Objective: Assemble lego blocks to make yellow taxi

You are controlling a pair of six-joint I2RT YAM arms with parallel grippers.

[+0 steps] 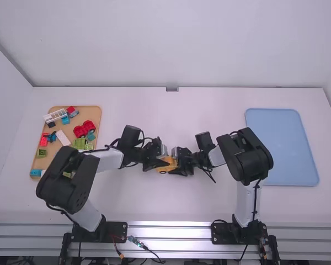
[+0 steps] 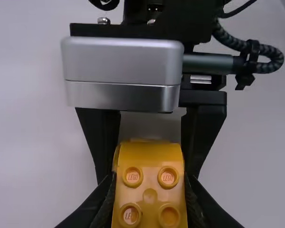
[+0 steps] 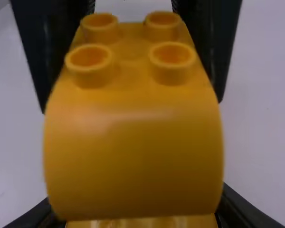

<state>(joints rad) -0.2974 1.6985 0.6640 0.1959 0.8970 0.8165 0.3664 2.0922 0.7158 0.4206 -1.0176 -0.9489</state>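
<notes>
The yellow curved block [image 3: 133, 161], with four studs on its flat part, is in the middle of the worktop [image 1: 171, 207], between my two arms. My left gripper [image 2: 150, 202] pinches it, a finger against each side. Just below its rounded end I see a strip of the yellow studded lower piece [image 3: 142, 223], and my right gripper [image 3: 135, 216] has its fingers closed on the sides of that. From the high view, a dark wheel [image 1: 163, 172] shows low on the yellow shape.

I judge the step in hand as mating the curved block with the lower piece; I can't tell whether the studs have bitten. To do it well, I should keep the right side firm as an anvil, square the two bodies edge to edge, then press straight along the stud axis, evenly, without rocking. The rounded end gives poor purchase, so I'd push over the flat studded part. If one end rides up, I ease off and realign rather than force it; the fingers must not get trapped in the seam.

Farther out, the tan tray [image 1: 54, 152] on the left carries mixed pieces, among them a red wheeled piece [image 1: 84, 129] and a white ladder-like piece [image 1: 55, 115]. The light-blue rectangular mat [image 1: 282, 146] lies on the right.
</notes>
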